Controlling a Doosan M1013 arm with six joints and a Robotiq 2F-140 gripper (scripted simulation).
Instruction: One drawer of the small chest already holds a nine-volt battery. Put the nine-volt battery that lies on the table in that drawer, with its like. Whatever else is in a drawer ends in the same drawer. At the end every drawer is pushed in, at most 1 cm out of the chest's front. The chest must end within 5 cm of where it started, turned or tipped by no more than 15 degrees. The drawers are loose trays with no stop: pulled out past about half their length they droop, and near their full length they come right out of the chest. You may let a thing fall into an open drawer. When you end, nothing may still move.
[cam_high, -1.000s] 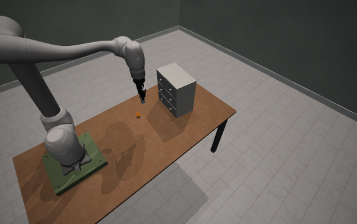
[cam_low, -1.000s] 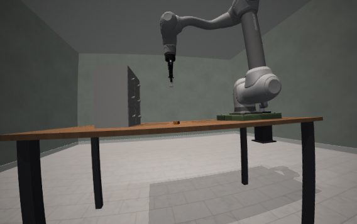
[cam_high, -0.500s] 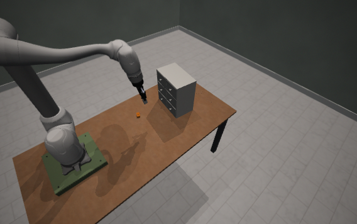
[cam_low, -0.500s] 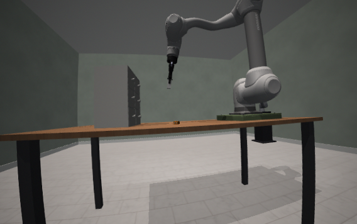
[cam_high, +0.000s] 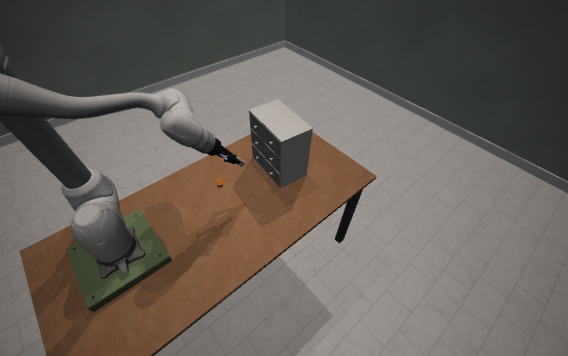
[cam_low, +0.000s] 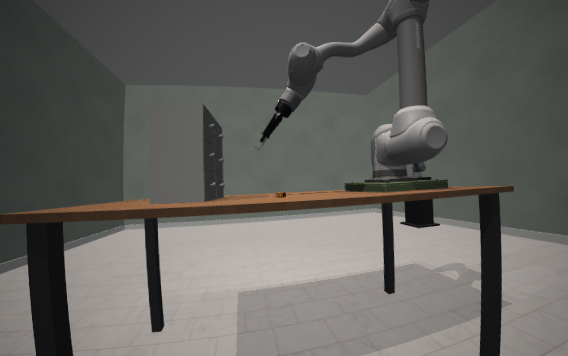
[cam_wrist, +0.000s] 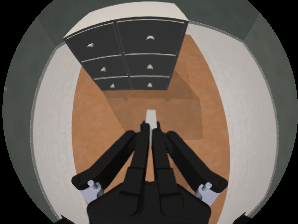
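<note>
Claw (cam_high: 242, 163) (cam_low: 259, 145) (cam_wrist: 151, 116) pressed together above the table (cam_high: 215, 265) (cam_low: 330, 199) (cam_wrist: 215, 120), tilted toward the chest (cam_high: 295, 157) (cam_low: 177, 155) (cam_wrist: 146, 60), seen from the top the chest at its two o'clock, orange nine-volt battery (cam_high: 219, 182) (cam_low: 281, 195) on the table at its eight o'clock.

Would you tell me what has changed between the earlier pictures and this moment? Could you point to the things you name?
The arm's jaws (cam_high: 243, 164) (cam_low: 258, 147) have swung from pointing nearly straight down to slanting toward the chest (cam_high: 295, 155) (cam_low: 177, 155) (cam_wrist: 150, 45). Nothing was visibly taken or released. The chest, its closed drawers and the orange battery (cam_high: 219, 182) (cam_low: 281, 194) stayed put.
</note>
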